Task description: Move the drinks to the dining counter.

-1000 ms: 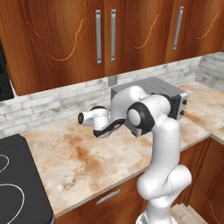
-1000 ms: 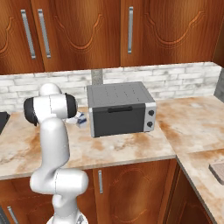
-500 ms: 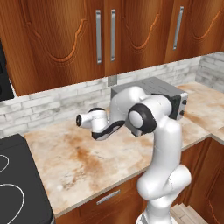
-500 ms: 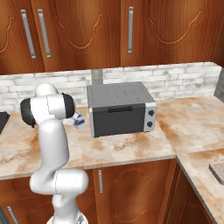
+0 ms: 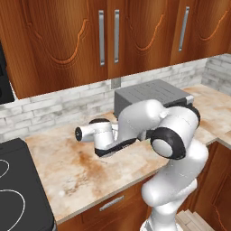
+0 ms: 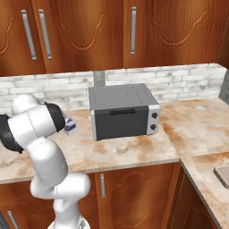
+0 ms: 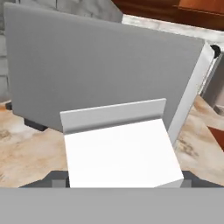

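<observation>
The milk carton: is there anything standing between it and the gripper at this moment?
Nothing visible does. In the hand view the milk carton sits directly in front of the gripper, with its white top between the two dark fingertips. The grey toaster stands behind the carton, not in the path.

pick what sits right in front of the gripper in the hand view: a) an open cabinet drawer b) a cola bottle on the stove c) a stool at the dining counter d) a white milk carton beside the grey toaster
d: in the hand view the white gable top of the milk carton stands between the gripper's fingertips, with the side of the grey toaster just behind it.
</observation>
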{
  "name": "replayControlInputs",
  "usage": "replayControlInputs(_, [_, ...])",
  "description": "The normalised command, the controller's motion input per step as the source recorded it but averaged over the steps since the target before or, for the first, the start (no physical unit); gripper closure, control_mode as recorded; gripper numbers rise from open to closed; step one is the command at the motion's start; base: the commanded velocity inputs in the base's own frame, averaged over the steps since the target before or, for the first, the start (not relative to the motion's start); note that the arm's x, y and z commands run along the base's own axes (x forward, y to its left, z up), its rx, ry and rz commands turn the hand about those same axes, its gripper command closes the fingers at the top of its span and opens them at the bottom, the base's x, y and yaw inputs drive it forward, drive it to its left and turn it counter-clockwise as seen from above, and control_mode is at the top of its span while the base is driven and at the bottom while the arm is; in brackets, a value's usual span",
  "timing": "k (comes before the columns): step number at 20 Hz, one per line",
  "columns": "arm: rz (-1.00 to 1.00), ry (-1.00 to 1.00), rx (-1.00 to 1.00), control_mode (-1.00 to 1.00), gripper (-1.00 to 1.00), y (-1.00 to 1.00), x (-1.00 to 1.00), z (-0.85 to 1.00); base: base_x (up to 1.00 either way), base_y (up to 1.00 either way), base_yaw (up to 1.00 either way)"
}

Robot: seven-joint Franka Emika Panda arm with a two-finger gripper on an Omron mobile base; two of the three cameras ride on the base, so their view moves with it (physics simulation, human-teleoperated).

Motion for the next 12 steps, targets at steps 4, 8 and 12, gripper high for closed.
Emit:
replayControlInputs(4, [0.26,-0.01,0.0,-1.0,1.0,-0.41,-1.0,0.56,0.0,0.0,0.0])
replayControlInputs(8, [0.31,0.07,0.01,-1.0,1.0,-0.37,-0.93,0.8,0.0,0.0,0.0])
replayControlInputs(12, [0.36,0.18,0.0,-1.0,1.0,-0.33,-0.72,0.92,0.0,0.0,0.0])
